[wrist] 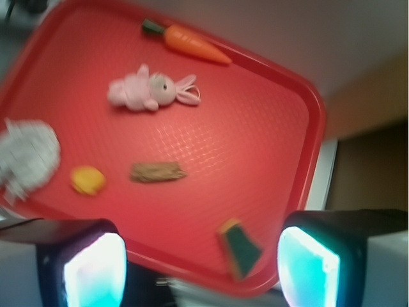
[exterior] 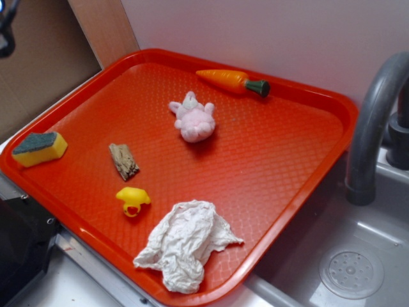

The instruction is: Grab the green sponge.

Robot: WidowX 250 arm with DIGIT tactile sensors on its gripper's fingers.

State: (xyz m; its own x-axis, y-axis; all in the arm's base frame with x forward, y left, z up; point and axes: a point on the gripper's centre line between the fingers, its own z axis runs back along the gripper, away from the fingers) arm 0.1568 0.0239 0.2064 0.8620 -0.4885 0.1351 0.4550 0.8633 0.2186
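Note:
The green sponge (exterior: 39, 148), a yellow block with a dark green top, lies at the left edge of the red tray (exterior: 275, 166). In the wrist view the green sponge (wrist: 241, 248) lies near the tray's (wrist: 255, 128) lower rim, between my two fingers and closer to the right one. My gripper (wrist: 201, 268) is open, high above the tray, with nothing between its glowing pads (wrist: 96, 272). In the exterior view only a dark bit of the arm (exterior: 6, 29) shows at the top left corner.
On the tray lie a yellow rubber duck (exterior: 132, 200), a brown wood piece (exterior: 124, 161), a pink plush bunny (exterior: 193, 118), a toy carrot (exterior: 232, 80) and a crumpled white cloth (exterior: 184, 243). A grey faucet (exterior: 374, 121) and sink (exterior: 345, 268) stand to the right.

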